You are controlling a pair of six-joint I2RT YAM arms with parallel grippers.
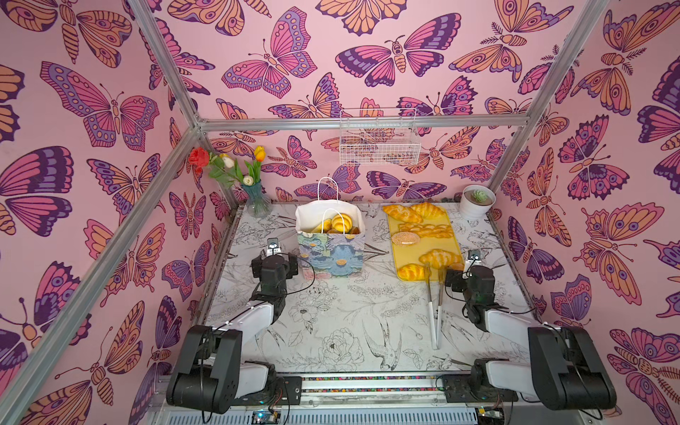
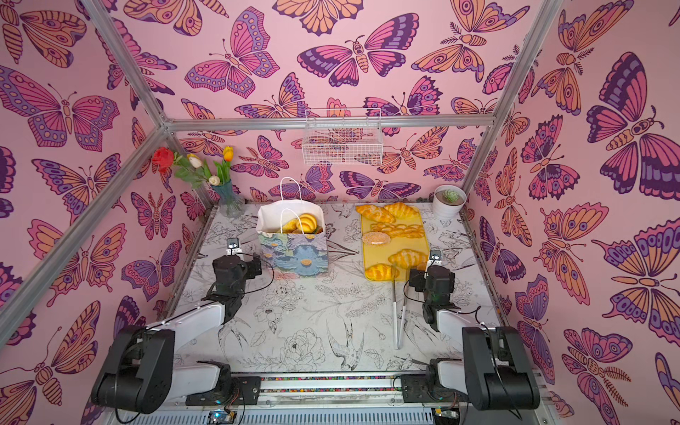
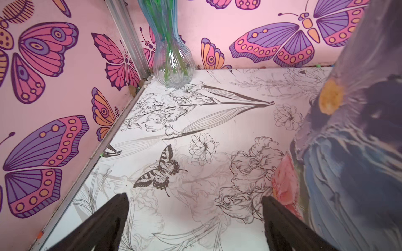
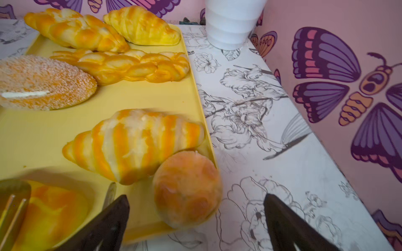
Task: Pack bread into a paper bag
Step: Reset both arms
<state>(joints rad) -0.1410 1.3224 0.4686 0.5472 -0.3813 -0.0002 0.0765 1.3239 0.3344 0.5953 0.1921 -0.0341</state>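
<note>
Both top views: paper bag (image 1: 331,254) upright on the table (image 1: 331,323), some bread (image 1: 341,222) inside. More bread on the yellow tray (image 1: 404,255) to its right, tongs (image 1: 435,338) at the tray's near edge.

Left wrist view only: left gripper (image 3: 194,197) spread wide, empty, just beside the bag's printed wall.

Right wrist view only: right gripper (image 4: 196,196) wide, empty, near a round roll (image 4: 187,189) at the tray corner.

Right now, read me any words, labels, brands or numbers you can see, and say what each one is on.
No readable text.
The paper bag shows only painted flowers; the yellow tray and white plant pot are blank; the walls carry only butterflies.
Any marking on the circuit board is too small to read.
</note>
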